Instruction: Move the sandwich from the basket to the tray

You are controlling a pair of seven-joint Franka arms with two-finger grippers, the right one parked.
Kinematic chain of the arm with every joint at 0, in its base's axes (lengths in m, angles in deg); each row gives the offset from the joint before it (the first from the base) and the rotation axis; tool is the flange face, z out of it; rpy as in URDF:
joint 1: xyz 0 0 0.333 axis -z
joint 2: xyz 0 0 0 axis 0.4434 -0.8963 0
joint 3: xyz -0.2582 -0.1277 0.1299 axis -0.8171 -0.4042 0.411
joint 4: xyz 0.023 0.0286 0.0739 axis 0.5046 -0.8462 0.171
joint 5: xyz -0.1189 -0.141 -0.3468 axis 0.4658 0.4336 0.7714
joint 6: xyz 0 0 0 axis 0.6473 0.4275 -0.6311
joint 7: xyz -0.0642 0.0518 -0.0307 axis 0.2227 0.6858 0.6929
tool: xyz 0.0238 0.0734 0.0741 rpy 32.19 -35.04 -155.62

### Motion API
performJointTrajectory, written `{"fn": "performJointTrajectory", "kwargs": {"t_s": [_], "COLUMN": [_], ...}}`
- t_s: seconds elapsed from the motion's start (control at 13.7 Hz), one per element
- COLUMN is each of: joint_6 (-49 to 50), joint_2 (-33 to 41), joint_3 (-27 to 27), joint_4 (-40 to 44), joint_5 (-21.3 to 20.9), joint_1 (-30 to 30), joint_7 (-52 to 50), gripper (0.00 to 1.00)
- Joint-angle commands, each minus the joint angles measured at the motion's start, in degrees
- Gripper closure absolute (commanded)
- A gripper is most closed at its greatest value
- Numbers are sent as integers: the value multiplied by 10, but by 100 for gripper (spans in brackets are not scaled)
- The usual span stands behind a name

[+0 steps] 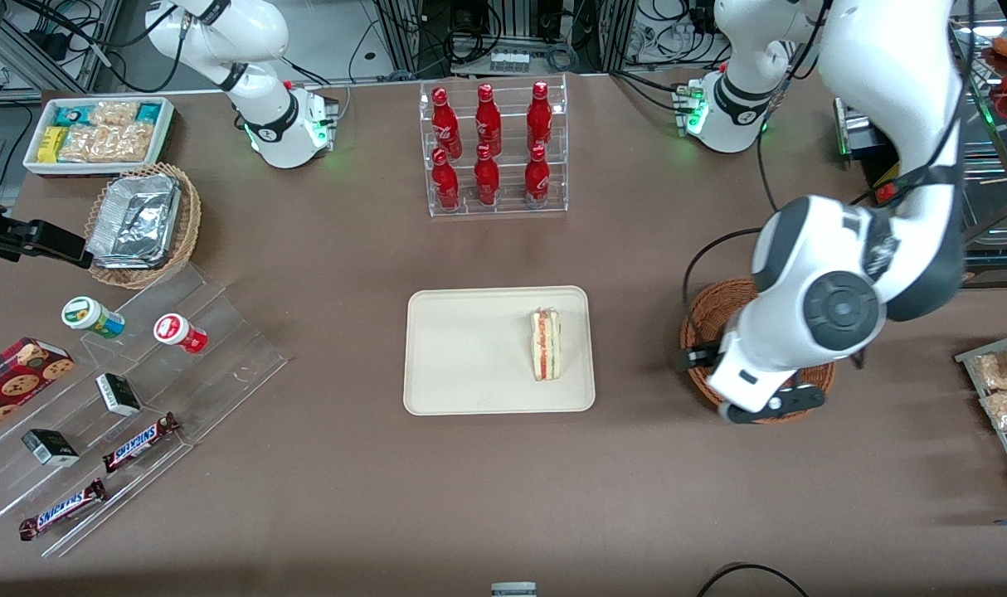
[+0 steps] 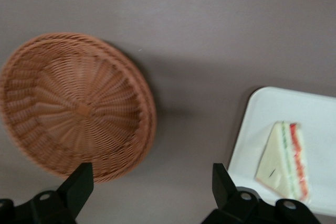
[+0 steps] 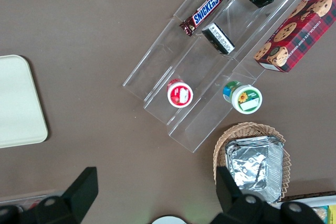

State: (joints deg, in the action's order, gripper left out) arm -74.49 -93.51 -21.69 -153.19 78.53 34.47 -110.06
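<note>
The sandwich (image 1: pixel 545 344) lies on the cream tray (image 1: pixel 470 348), near the tray's edge toward the working arm. It also shows in the left wrist view (image 2: pixel 286 161) on the tray (image 2: pixel 315 114). The reddish-brown basket (image 1: pixel 711 311) is partly covered by the arm, and in the left wrist view the basket (image 2: pixel 73 103) holds nothing. My left gripper (image 1: pixel 732 381) hangs over the basket's nearer rim. It is open and empty (image 2: pixel 152 182), with part of the basket's rim and bare table between its fingers.
A clear rack of red bottles (image 1: pixel 495 149) stands farther from the camera than the tray. Toward the parked arm's end are clear acrylic steps with snacks (image 1: pixel 138 390), a tan basket of foil packs (image 1: pixel 143 224) and a white snack bin (image 1: pixel 97 133). A wire rack of snack bags (image 1: pixel 1005 398) sits at the working arm's end.
</note>
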Motion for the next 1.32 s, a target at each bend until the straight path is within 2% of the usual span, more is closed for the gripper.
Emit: {"fn": "performJointTrajectory", "kwargs": {"t_s": [0.0,0.15,0.59,0.88,1.24], "joint_6": [24,35,148,173,174], "joint_2": [67,122,215,257,256], "joint_3": [-5,-5,-3,-2,-2], "joint_4": [-41,-80,-85,-89,-89], "joint_5": [4,5,7,-1,-2], "joint_1": [-29,-47,-94,-116,-128], "joint_7": [46,115,257,270,266], "gripper": [0,0,0,0,0]}}
